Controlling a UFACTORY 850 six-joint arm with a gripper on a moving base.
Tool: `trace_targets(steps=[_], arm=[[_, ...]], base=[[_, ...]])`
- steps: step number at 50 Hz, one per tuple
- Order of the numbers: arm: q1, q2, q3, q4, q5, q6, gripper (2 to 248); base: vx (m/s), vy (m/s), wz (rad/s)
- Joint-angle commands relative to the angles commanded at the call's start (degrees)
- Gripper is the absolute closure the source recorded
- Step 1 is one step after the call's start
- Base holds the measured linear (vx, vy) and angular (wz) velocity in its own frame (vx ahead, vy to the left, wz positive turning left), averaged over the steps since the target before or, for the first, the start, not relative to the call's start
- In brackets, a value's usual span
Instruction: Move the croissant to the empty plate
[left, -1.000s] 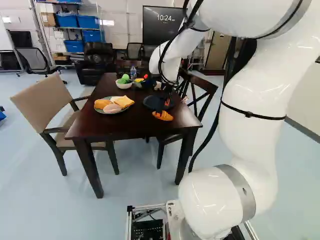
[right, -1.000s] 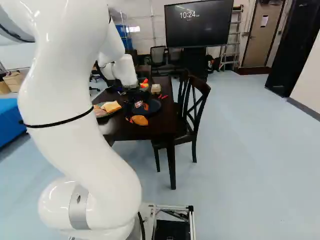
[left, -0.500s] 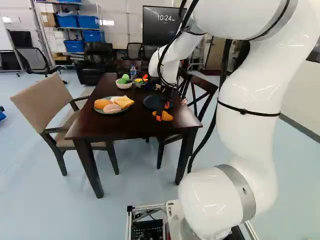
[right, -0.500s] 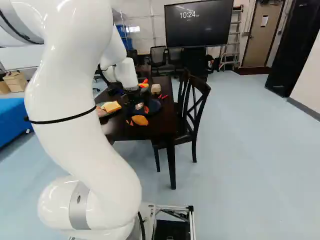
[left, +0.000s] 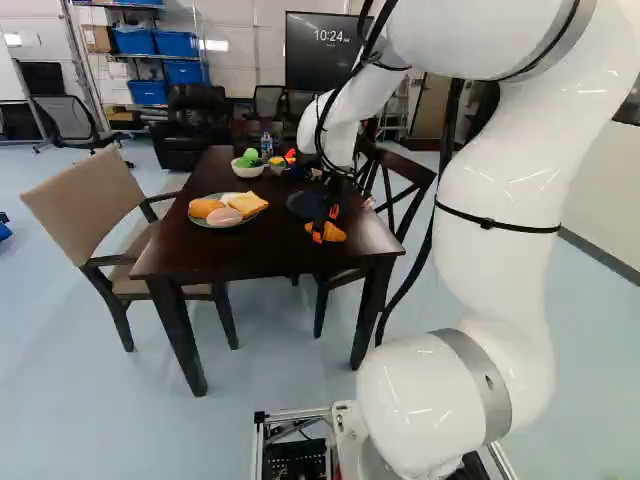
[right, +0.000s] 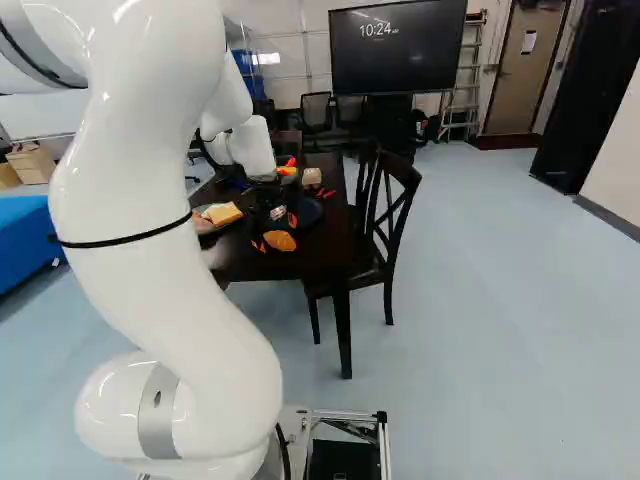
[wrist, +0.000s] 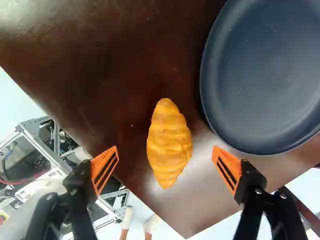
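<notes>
My gripper (left: 325, 224) is low over the near end of the table in the left base view. In the wrist view the gripper (wrist: 166, 171) is open, its orange pads wide apart on either side of the croissant (wrist: 169, 143) without touching it. The croissant lies on the bare table close to its edge. Beside it is the empty dark blue plate (wrist: 265, 75), partly behind the gripper in the base views. Another plate (left: 229, 224) bears bread and other food.
The wooden table (left: 200, 262) also carries a white bowl (left: 246, 169) with green food, a bottle (left: 266, 145) and colourful items farther back. A beige armchair (left: 100, 205) stands on one side, a dark wooden chair (right: 385, 225) on the other.
My gripper has come down and nearer to the base, but only slightly, staying over the croissant. Its fingers stay open. The base and the croissant have not moved.
</notes>
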Motion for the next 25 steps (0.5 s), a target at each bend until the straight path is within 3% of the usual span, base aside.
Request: trace_targets(steps=[25], arm=[[0.00,-2.24,-0.65,0.00,-0.63,0.00,3]], base=[[0.000,0.000,0.000]])
